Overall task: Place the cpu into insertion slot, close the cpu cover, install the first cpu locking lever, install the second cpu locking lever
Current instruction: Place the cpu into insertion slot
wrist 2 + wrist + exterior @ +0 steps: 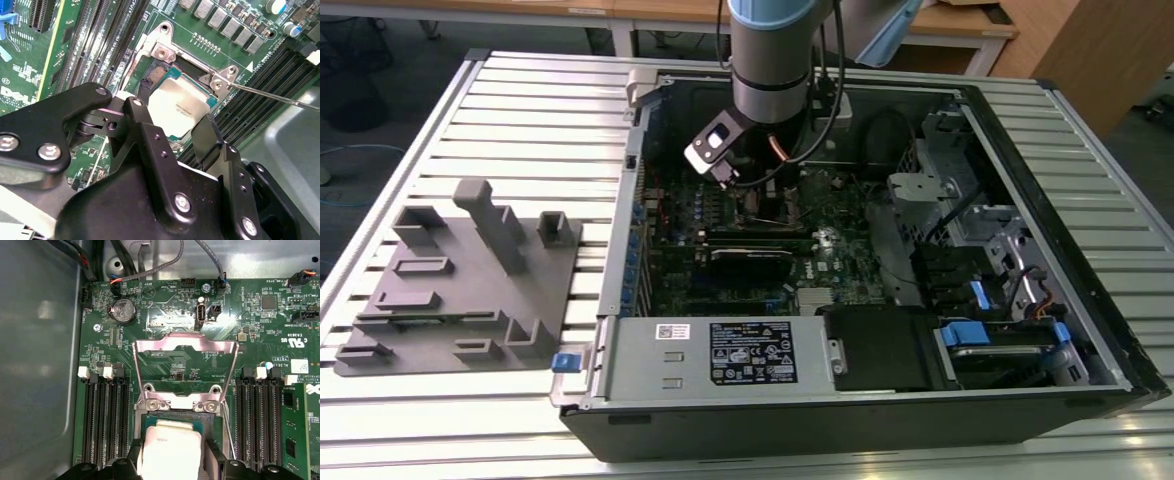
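In the exterior view the open computer case (854,430) holds the motherboard (680,260), and the arm (781,60) enters at its 12 o'clock. The cpu cover (185,343) lies flipped open. The gripper (172,125) fingers (137,117) pinch the cpu (182,105) over the insertion slot (156,75).

We see the cpu (180,106), a small flat square with a dull silver top and a green edge. It is right over the insertion slot (156,75), and we cannot tell if it rests in it. The slot is dark with a shiny metal rim, and a strip of it peeks out beside the cpu. The cpu cover (186,344), a thin silver frame with a hole in the middle, is swung open, joined at one edge of the slot.
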